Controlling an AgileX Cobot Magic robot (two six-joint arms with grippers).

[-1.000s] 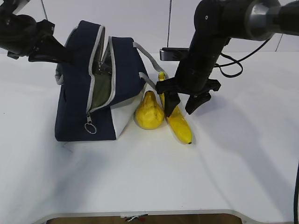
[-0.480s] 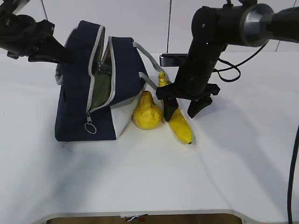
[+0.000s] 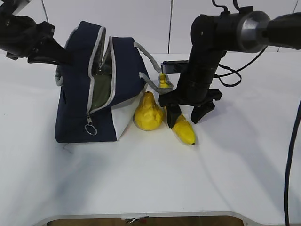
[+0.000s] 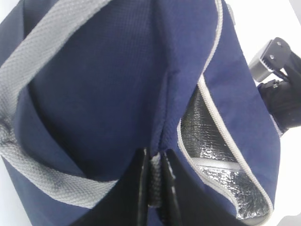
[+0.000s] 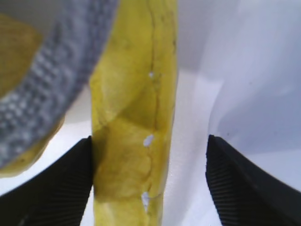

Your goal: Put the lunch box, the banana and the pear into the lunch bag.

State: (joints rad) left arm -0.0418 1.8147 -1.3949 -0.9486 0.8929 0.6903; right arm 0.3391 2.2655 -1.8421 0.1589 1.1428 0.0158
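Straddling the banana (image 3: pixel 181 129), the right tool (image 3: pixel 187 113) stands released on the white worktop (image 3: pixel 141 179), one finger (image 5: pixel 56 181) against the banana's left flank, the other finger (image 5: pixel 244 181) well clear on the right with bare worktop between. Banana lies near the worktop's middle, dark tip toward the front edge, stem end toward the back. Pear (image 3: pixel 149 113) sits just beside it on the left, neck up, resting against the white lower panel of the lunch bag (image 3: pixel 94 94). Bag stands left of centre, zipper open, ring pull (image 3: pixel 91 129) hanging low on the front; silver lining (image 4: pixel 211 160) shows through the gap. A grey handle (image 3: pixel 149 63) loops off the bag's right side above the fruit; in the right wrist view it crosses blurred in front of the banana. Left tool (image 3: pixel 54 52) is clenched on the bag's fabric at the upper left, its fingers pinched close together in the left wrist view. Lunch box cannot be made out for certain.
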